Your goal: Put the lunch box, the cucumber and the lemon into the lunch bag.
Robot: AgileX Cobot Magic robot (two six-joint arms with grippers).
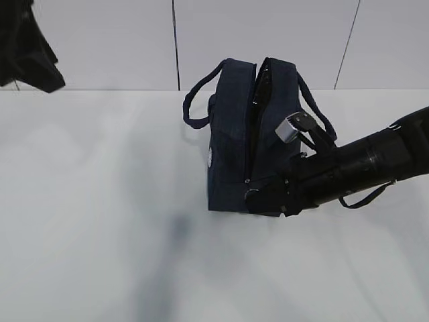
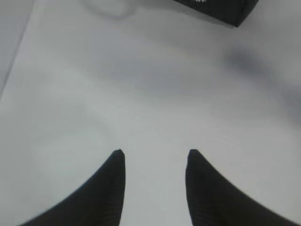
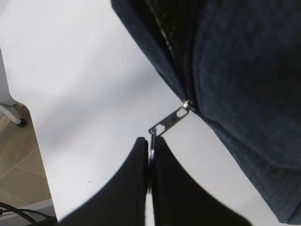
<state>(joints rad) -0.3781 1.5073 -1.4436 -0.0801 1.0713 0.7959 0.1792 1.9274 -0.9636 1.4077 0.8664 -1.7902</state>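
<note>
The dark navy lunch bag [image 1: 231, 141] stands upright at the middle of the white table, its top zipper parted into a dark slit [image 1: 258, 94]. My right gripper [image 1: 253, 196] reaches in from the right to the bag's lower front end. In the right wrist view that gripper [image 3: 151, 140] is shut on the metal ring of the zipper pull [image 3: 168, 123], which hangs off the lunch bag [image 3: 235, 70]. My left gripper [image 2: 155, 151] hovers open over bare table with nothing between its fingers, and a corner of the lunch bag [image 2: 221, 12] shows at the top. The lunch box, cucumber and lemon are out of view.
The left arm [image 1: 27, 47] hangs dark at the far upper left. The bag's loop handles [image 1: 198, 100] stick out on both sides. A white panelled wall stands behind the table. The table edge and wooden floor [image 3: 19, 160] show in the right wrist view.
</note>
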